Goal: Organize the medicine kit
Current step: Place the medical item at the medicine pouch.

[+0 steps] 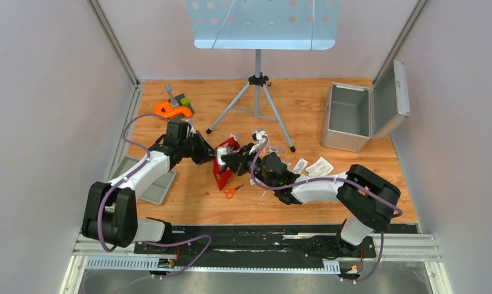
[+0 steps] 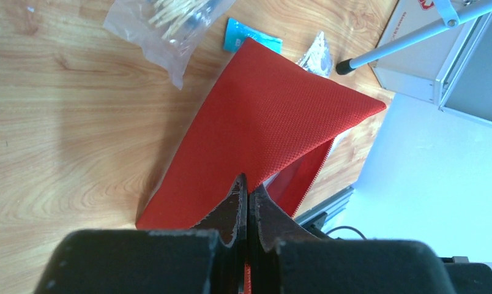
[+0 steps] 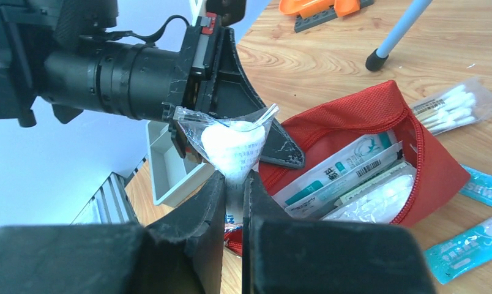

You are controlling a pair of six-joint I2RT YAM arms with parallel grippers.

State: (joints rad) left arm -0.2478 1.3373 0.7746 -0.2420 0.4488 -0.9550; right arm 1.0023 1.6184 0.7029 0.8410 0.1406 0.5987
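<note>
Standing open at the far right of the table (image 1: 317,92), the case (image 1: 341,139) sat well apart from both arms. The left gripper (image 2: 248,184) was pinched tight on the red pouch (image 2: 268,116). The right gripper (image 3: 234,177) nipped a clear bag (image 3: 231,138) of white cotton near the pouch's open mouth.

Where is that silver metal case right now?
In the top view, the silver case stands at the far right of the wooden table, lid swung open, just right of the tripod.
</note>
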